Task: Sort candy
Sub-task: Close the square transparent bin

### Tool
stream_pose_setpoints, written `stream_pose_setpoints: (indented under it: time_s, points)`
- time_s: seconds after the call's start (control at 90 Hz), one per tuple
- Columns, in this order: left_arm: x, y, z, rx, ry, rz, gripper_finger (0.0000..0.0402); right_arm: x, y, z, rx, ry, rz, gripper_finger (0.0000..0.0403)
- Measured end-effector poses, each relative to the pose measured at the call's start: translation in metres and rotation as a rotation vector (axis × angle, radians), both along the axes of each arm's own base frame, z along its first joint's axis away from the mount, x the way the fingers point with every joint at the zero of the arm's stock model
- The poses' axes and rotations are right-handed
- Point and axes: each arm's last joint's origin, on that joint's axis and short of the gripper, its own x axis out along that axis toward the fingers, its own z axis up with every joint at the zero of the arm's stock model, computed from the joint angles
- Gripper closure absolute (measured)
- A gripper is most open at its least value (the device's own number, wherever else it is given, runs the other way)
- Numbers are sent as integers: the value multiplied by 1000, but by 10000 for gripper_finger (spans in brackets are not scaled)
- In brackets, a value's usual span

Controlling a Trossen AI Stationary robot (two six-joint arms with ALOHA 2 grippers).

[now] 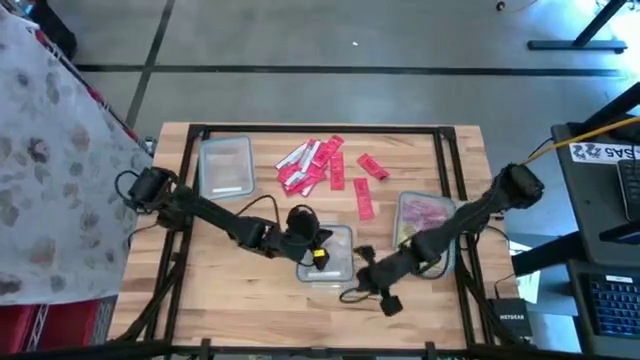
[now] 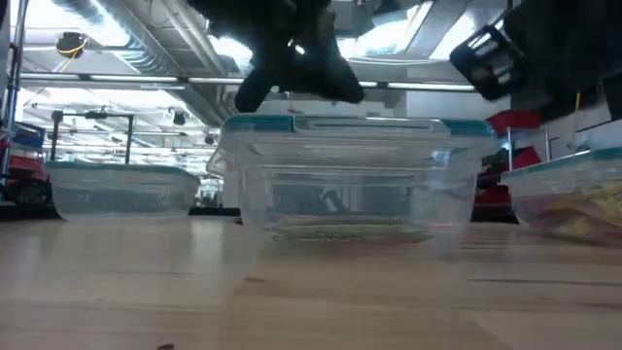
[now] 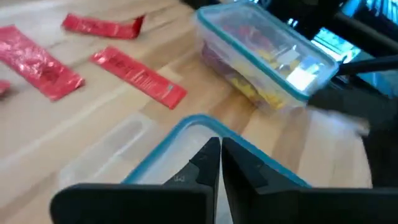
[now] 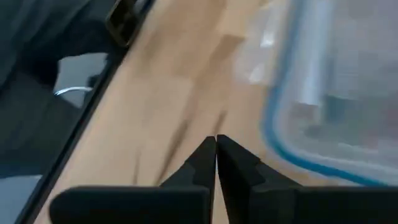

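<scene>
Red foil-wrapped candy sticks [image 1: 318, 165] at far centre look light, crinkly and slippery (I'd pinch mid-length); left gripper [image 3: 219, 163] and right gripper [image 4: 216, 155] both closed, empty.

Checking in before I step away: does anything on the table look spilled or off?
Nothing looks spilled or damaged. Red wrapped candy pieces lie loose on the wooden table, unsorted; three clear plastic tubs stand upright.

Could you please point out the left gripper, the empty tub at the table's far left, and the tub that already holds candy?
left gripper [image 3: 219, 155]: left wrist view, between its fingertips.
empty tub [image 1: 226, 166]: high view, its clear floor.
candy-filled tub [image 1: 404, 203]: high view, its rim.
</scene>
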Motion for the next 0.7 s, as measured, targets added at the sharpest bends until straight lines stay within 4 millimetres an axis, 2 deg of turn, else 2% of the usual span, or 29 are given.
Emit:
stream_pose_setpoints:
  time_s: [0.089, 0.189, 0.356, 0.478, 0.567, 0.7]
  points:
    - [0, 1, -10, -51, 55, -20, 401, 4, -2, -13, -54, 25, -63, 402]
    - [-2, -6, -17, -107, 93, -58, 401, 5, -11, -16, -124, 34, -176, 402]
    - [-13, -27, -22, -175, 133, -72, 401, 2, -25, 1, -228, -57, -365, 402]
    - [-19, -42, -19, -158, 74, -21, 401, -7, -36, 20, -322, -142, -481, 402]
    - [-21, -48, -17, -132, 38, 4, 401, -11, -39, 33, -302, -176, -479, 402]
    - [-21, -48, -14, -97, 6, 35, 401, -10, -33, 40, -179, -175, -336, 402]
